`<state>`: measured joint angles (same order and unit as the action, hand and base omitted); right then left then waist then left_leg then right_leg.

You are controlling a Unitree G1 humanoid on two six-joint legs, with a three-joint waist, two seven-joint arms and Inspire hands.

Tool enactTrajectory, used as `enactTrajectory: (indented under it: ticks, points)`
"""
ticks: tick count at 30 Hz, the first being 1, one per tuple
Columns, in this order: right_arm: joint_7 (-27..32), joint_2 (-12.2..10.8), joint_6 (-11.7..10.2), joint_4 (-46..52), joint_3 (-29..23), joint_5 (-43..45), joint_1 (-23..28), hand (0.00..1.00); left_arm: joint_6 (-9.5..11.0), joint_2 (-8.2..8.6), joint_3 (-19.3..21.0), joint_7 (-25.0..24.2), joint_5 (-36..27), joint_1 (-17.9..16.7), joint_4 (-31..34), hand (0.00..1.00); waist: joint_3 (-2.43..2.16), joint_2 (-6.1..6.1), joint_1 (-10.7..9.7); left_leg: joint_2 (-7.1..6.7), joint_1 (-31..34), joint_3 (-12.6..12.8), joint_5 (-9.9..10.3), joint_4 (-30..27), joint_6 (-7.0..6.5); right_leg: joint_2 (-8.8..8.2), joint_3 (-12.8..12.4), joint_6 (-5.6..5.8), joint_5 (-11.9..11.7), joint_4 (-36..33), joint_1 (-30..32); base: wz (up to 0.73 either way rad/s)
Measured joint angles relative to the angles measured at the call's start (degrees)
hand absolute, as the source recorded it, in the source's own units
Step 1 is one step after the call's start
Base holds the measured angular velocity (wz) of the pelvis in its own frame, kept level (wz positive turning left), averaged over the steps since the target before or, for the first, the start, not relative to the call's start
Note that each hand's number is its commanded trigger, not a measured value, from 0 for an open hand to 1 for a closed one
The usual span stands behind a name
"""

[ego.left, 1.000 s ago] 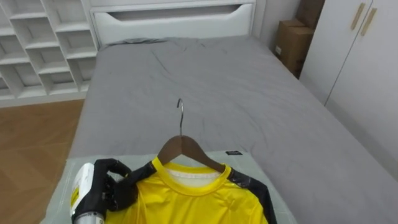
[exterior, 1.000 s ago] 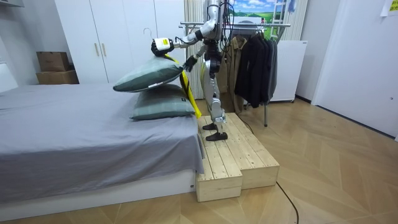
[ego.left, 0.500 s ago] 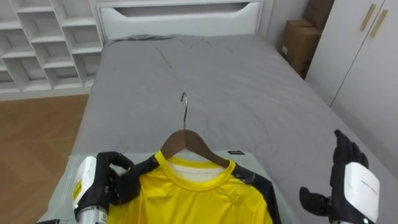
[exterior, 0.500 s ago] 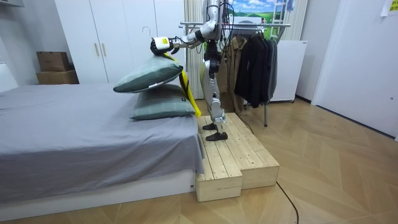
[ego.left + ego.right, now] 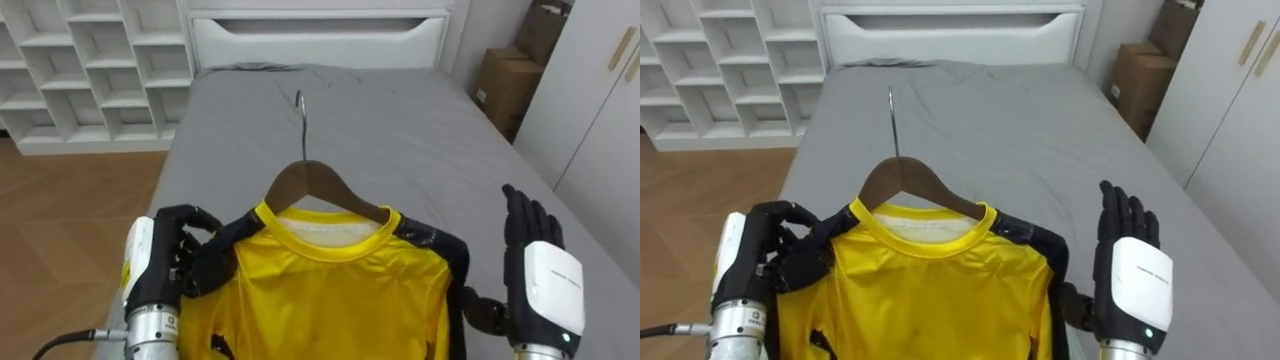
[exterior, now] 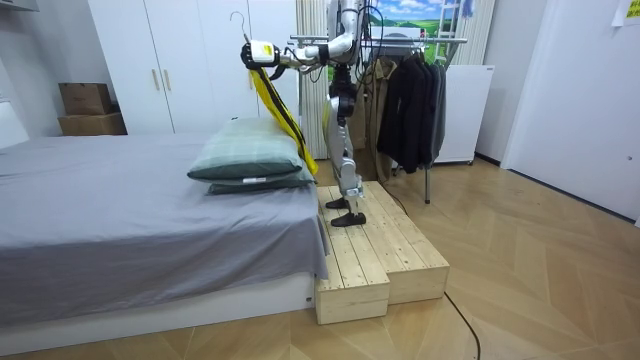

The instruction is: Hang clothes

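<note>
A yellow shirt (image 5: 330, 300) with black shoulders hangs on a wooden hanger (image 5: 315, 182), whose metal hook (image 5: 300, 110) points up. My left hand (image 5: 172, 268) is shut on the shirt's left shoulder at the hanger's end and holds it in the air before me. My right hand (image 5: 540, 275) is raised beside the shirt's right shoulder, open with straight fingers, not touching it. In the room view I stand on a wooden platform (image 6: 375, 250) by the bed, holding the shirt (image 6: 272, 100) above two pillows (image 6: 250, 162).
A grey bed (image 5: 400, 140) stretches ahead with a white headboard (image 5: 320, 25). White shelves (image 5: 90, 60) stand at the left, cardboard boxes (image 5: 515, 75) and wardrobe doors (image 5: 610, 110) at the right. Behind me a clothes rack (image 6: 420, 42) holds dark garments (image 6: 410, 100).
The shirt on its hanger has risen off the pillows, which now lie flat. My right hand has come up further beside the shirt.
</note>
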<state>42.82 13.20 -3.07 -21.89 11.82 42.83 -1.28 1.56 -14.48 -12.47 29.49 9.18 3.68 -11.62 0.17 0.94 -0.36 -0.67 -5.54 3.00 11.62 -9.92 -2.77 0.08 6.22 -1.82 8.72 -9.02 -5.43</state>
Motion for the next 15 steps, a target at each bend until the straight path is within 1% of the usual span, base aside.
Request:
enactTrajectory:
  ticks: [4, 9, 15]
  points:
    - [-2.33, 0.52, 0.17, 2.35, 1.14, 0.24, -0.01, 0.0, -0.82, 0.33, 0.0, -0.19, 0.0, 0.0, 0.0, 1.0, -0.01, -0.01, 0.46, 0.04, -0.01, -0.07, -0.01, -0.51, 0.02, 0.0, 0.21, 0.0, 0.0, 0.02, -0.31, 0.01]
    - [-5.02, 0.8, 0.13, 2.91, 3.03, 0.25, -0.01, 0.0, -0.84, 0.31, 0.04, -0.32, 0.02, 0.01, 0.01, 1.0, -0.01, -0.02, 0.87, 0.01, 0.04, -0.13, -0.01, -0.54, 0.02, -0.11, 0.38, 0.0, 0.0, 0.16, -0.33, 0.0]
    - [-6.55, 0.82, -0.06, 2.91, 3.24, 0.25, -0.01, 0.0, -0.84, 0.26, 0.15, -0.31, 0.04, 0.02, 0.01, 1.0, 0.02, -0.06, 0.85, 0.0, 0.05, -0.17, -0.01, -0.54, 0.01, -0.13, 0.38, 0.0, 0.0, 0.19, -0.34, 0.0]
